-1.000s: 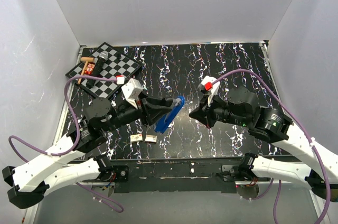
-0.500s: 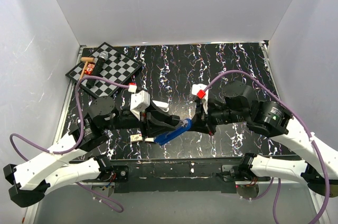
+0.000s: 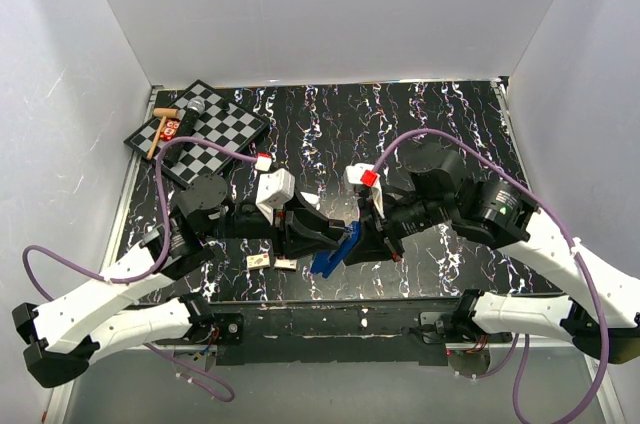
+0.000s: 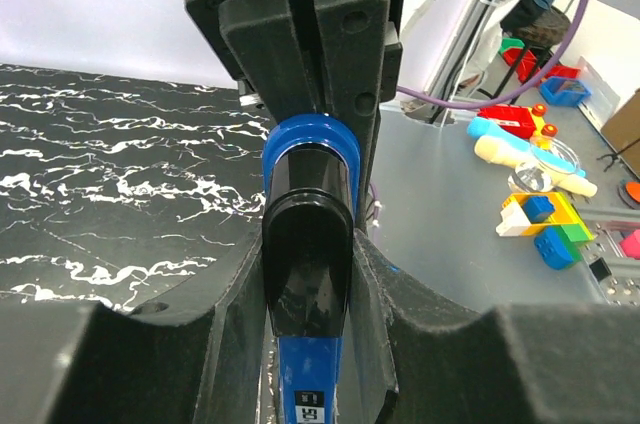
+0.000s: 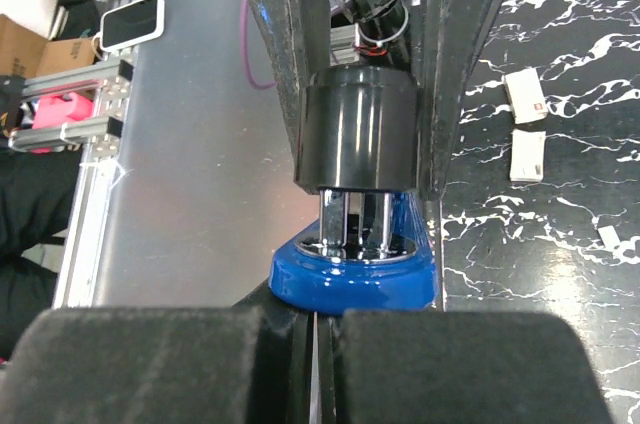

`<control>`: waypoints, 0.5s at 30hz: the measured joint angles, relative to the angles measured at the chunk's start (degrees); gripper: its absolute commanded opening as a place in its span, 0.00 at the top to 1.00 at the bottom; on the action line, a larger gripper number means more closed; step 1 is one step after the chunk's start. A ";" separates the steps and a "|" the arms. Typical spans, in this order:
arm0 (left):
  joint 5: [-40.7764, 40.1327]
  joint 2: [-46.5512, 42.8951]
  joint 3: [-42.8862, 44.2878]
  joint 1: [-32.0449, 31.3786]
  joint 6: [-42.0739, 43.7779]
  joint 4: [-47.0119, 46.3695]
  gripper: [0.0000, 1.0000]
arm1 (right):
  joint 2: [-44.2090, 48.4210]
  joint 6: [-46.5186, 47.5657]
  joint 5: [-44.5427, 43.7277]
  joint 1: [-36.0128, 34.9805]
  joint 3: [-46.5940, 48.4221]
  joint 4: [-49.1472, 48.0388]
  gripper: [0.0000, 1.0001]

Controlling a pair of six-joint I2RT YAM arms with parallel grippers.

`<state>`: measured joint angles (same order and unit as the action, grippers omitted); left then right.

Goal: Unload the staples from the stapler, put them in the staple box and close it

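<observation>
The left gripper (image 3: pixel 322 236) is clamped around the stapler (image 4: pixel 305 254). Its pads press both flanks of the dark top piece, and the stapler is carried off the table (image 3: pixel 430 124). In the overhead view the stapler sits toward 6 o'clock on the table, with the left gripper at its 9 o'clock.

The right gripper (image 5: pixel 318 326) meets the blue end from 3 o'clock, its fingers drawn in to a thin slit. I cannot tell whether they pinch any part of that end. In the right wrist view, short metal rods (image 5: pixel 355 219) show between the dark piece and the blue end, so the magazine may be starting to open.

No staples are visible anywhere, so the unloading looks unfinished. The grasp and line-up are done; opening the magazine and emptying it are left.

Two small pale blocks (image 3: pixel 286 264) lie at the stapler's 8 o'clock, and a chessboard (image 3: pixel 215 129) is well apart at 10 o'clock.
</observation>
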<state>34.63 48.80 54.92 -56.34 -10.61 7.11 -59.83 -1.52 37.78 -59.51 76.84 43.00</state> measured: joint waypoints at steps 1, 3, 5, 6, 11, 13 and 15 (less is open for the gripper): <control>0.66 0.44 0.26 0.00 -0.20 -0.22 1.00 | -0.81 0.07 0.63 0.02 0.79 0.57 0.99; 2.19 1.03 0.81 0.37 -0.37 -0.39 1.00 | -2.25 0.28 1.77 0.22 2.78 2.56 0.99; 3.52 1.29 1.20 0.66 -0.55 -0.70 1.00 | -3.87 0.83 2.82 0.31 5.14 4.63 0.99; 4.04 1.36 1.36 0.74 -0.59 -0.76 1.00 | -4.66 1.38 3.39 0.28 6.23 5.60 0.99; 4.61 1.18 1.40 0.79 -0.24 -0.52 1.00 | -5.38 2.93 3.74 0.28 7.28 7.37 0.99; 3.85 0.76 1.40 0.79 0.39 0.11 1.00 | -4.66 3.30 3.13 0.28 6.93 7.19 0.99; 2.78 0.11 1.40 0.76 0.98 0.94 1.00 | -3.61 3.50 1.84 0.28 5.75 6.38 0.99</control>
<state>37.41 48.90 56.31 -55.57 -9.63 8.05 -63.44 1.98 39.62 -59.22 82.59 49.39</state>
